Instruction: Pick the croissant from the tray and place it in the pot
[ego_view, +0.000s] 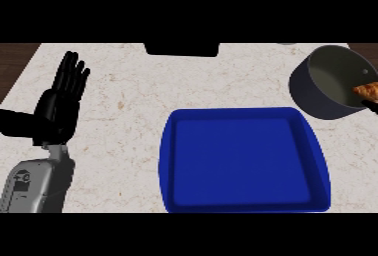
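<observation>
Nearest the lower edge: grey left forearm (33, 184) comes in at the lower left, rising to the left robot hand (60, 102), black, fingers straight and spread apart, pointing up; holds nothing, resting over the bench's left side.

Centre-right, near: blue tray (171, 165), rectangular with rounded corners and a raised rim, sitting flat on the bench (118, 135). Its floor shows only blue. Bench top is pale speckled stone; dark wood strip shows beyond its left edge.

Farther, upper right: dark grey pot (314, 92), round, seen tilted toward the view, interior visible. Stands apart from the tray, just past its far right corner. Croissant (368, 90), golden brown, shows at the pot's right side against the inner wall and rim, cut off by the view's right edge. A sliver of black shows just below it at the edge; cannot tell whether this is the right robot hand, and its fingers cannot be judged.

Farthest: black rectangular object (181, 49) at the bench's back edge, centre, partly cut by the top.
</observation>
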